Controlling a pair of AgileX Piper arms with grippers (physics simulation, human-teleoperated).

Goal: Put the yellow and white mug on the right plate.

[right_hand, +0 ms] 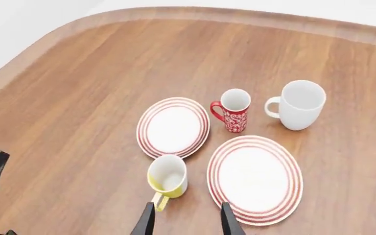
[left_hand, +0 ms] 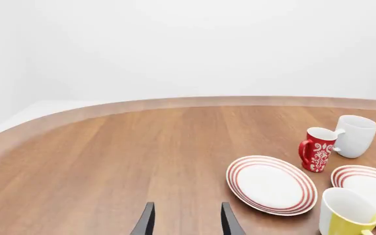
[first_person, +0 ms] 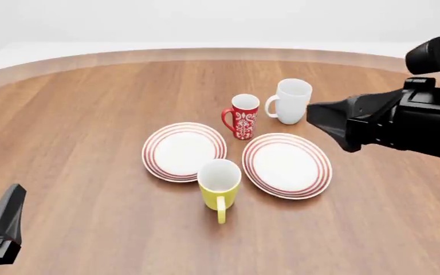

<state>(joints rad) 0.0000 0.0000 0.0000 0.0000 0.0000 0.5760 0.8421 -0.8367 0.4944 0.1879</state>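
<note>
Left wrist view: left gripper (left_hand: 186, 223) parted, empty, idle over bare counter (left_hand: 109, 161).

Front view: yellow and white mug (first_person: 219, 183) upright between both plates, beside the right plate (first_person: 287, 165), handle toward the arms.

Right wrist view: right gripper (right_hand: 186, 220) parted, empty, high to the right of the mug, apparently lining up a grasp.

Right fingers (right_hand: 224, 219) hang over open bench (right_hand: 96, 73), yellow mug (right_hand: 168, 176) below and left of them, right plate (right_hand: 255, 179) bare beside it. Red mug (right_hand: 234, 110) and white mug (right_hand: 299, 105) crowd the far side.
</note>
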